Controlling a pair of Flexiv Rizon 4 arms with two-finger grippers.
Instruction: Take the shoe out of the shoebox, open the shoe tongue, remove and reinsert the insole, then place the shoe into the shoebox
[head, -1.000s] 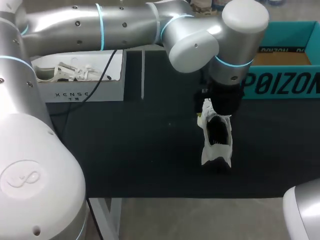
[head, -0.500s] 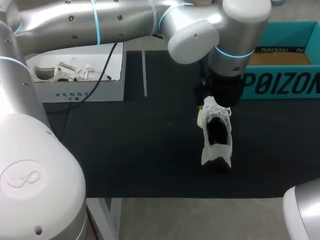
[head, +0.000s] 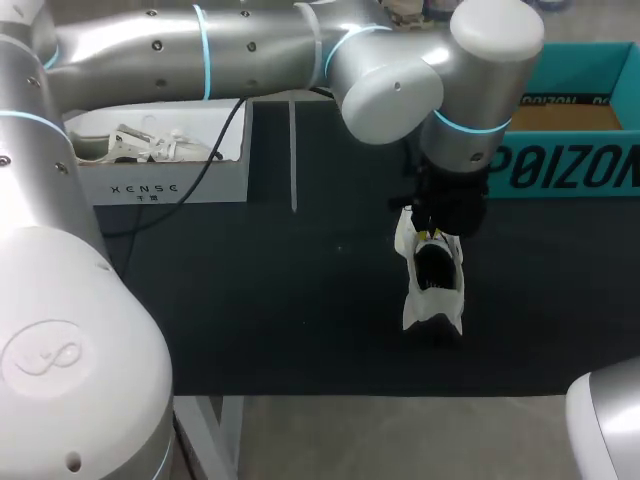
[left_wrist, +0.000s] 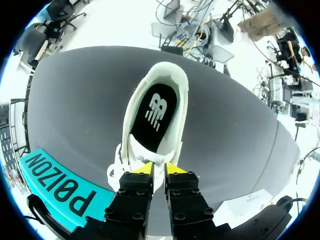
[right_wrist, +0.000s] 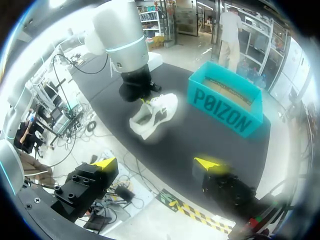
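White shoe (head: 432, 290) upright on the dark table (head: 280, 300), just in front of the teal box (head: 560, 168), black insole (left_wrist: 155, 115) lying inside. The left gripper (left_wrist: 159, 171), reaching in from above, has its fingers drawn narrow on the tongue (left_wrist: 146, 159) at the lace end. The right gripper (right_wrist: 156, 165) hangs well apart from the shoe, beyond the table's edge, fingers spread wide with nothing between them.

Left fingers (left_wrist: 143, 170) together, right fingers (right_wrist: 105, 163) apart
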